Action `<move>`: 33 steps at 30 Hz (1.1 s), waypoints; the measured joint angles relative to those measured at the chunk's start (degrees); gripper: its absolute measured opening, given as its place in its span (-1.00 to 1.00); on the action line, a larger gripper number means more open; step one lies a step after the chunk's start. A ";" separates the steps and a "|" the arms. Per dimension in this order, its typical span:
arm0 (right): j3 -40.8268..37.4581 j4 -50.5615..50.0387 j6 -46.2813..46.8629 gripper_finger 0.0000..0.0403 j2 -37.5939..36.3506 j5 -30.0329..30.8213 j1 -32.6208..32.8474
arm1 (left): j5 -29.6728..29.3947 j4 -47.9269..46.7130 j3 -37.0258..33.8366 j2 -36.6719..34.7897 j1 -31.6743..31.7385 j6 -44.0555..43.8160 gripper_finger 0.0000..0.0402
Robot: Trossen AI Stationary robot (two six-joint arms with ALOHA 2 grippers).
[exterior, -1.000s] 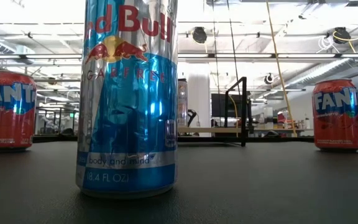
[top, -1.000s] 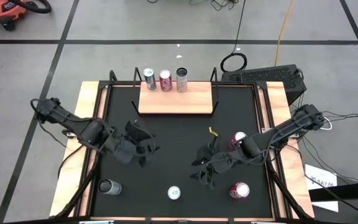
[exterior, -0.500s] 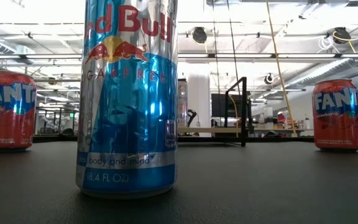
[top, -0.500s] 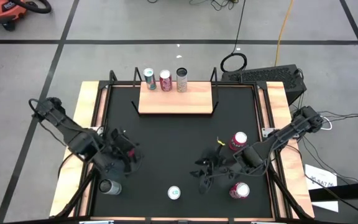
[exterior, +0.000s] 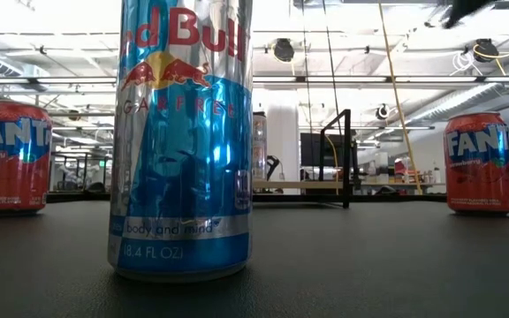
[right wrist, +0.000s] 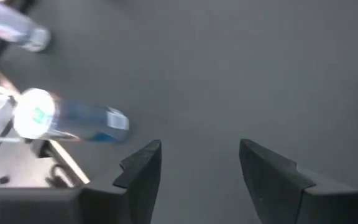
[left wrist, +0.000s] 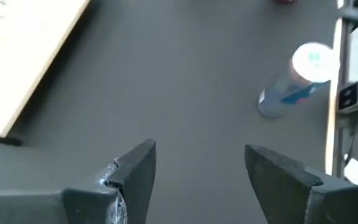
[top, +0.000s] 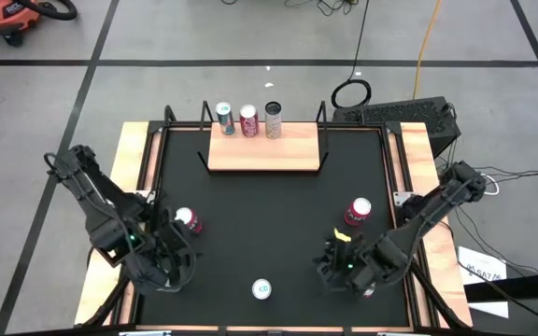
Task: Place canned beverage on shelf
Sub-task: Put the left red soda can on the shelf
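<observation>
High view shows the shelf [top: 263, 149] at the table's [top: 269, 210] far edge carrying three upright cans [top: 247, 120], the blue can [top: 262, 289] upright near the front edge between my left gripper [left wrist: 197, 165] and right gripper [right wrist: 199, 163], both wide open, holding nothing.

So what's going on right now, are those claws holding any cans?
Both sets of jaws open, empty: left gripper, right gripper, low near the front edge. Three cans on shelf. Blue can stands between the arms, untouched. Nothing in the way.
</observation>
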 joint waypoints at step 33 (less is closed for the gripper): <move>4.45 -11.27 -1.37 0.01 0.00 -9.58 -2.77 | -2.88 12.25 -7.74 0.04 1.64 -0.12 0.20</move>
